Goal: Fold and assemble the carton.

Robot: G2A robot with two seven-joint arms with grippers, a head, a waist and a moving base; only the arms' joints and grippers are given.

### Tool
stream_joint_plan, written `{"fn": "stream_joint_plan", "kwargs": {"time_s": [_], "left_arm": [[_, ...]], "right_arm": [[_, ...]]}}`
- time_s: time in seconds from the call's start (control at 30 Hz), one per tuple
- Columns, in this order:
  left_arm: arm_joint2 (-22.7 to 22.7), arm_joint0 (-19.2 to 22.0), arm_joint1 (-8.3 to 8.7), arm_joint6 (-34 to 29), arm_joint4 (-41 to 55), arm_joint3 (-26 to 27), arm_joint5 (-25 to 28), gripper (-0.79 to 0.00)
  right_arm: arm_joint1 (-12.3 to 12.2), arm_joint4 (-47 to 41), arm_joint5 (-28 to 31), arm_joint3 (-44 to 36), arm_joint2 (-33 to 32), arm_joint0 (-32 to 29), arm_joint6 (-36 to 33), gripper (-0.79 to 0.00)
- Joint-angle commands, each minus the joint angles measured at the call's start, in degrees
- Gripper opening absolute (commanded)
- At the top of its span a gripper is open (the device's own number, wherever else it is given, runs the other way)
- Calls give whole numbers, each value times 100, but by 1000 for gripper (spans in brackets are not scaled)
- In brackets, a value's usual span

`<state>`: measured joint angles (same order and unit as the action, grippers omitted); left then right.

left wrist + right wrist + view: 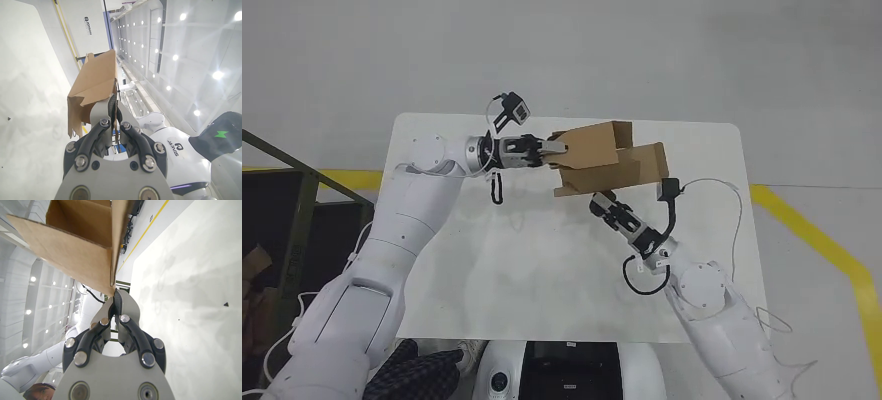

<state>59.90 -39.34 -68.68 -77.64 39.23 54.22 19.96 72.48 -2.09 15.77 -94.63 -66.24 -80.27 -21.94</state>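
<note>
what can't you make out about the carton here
Top view: underside of the carton, hidden by its own panels.
Left wrist view: the carton's inside, behind its outer wall; how deep it sits in the left gripper, covered by its fingers.
Right wrist view: the carton's far end, beyond the right gripper, cut off by the picture's edge.

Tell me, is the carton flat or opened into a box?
Opened up. The carton shows a hollow inside between walls standing apart; that end is not closed.
</note>
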Motion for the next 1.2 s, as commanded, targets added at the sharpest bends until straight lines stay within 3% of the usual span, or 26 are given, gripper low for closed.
{"fn": "stream_joint_plan", "kwargs": {"time_s": [0.0,1.17], "left_arm": [[-15,-7,-5,-21,-6,10,-43,-785],[-333,-53,-158,-208,-91,8,-401,-785]], "right_arm": [[3,57,7,14,1,7,75,-785],[196,106,135,530,209,433,1185,-785]]}}
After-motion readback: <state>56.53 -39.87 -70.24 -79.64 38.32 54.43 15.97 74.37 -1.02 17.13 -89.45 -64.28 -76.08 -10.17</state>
